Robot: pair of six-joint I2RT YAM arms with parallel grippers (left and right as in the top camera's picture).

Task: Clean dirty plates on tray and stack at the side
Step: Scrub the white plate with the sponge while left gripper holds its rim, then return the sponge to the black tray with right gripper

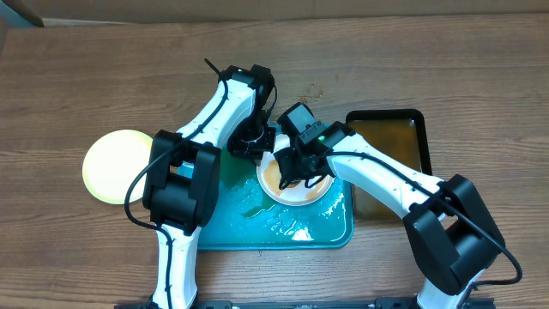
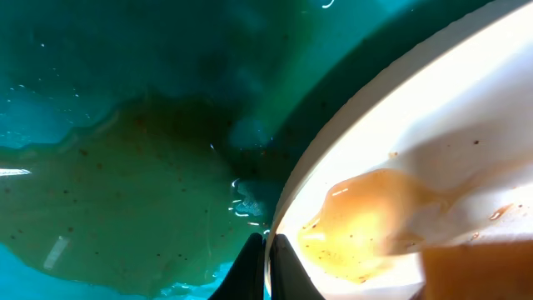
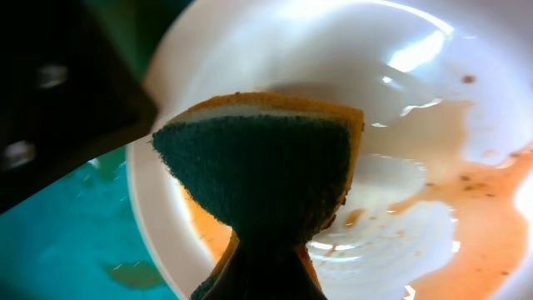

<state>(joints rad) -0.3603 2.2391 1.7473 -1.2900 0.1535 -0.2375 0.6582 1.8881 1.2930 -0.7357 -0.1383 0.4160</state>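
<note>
A small black tray [image 1: 386,112] of brownish liquid [image 1: 390,146] sits on the wooden counter [image 1: 86,77]. The right wrist view shows a sponge [image 3: 258,167], its dark green scouring face over an orange-yellow layer.

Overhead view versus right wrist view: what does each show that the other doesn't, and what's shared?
Only the overhead shows the yellow-green plate on the table left of the teal tray, and the black tray of brownish liquid on the right. Only the right wrist shows the sponge, green face to the camera, pinched in the right tool. Both show the white plate, brown-smeared, on the teal tray.
</note>
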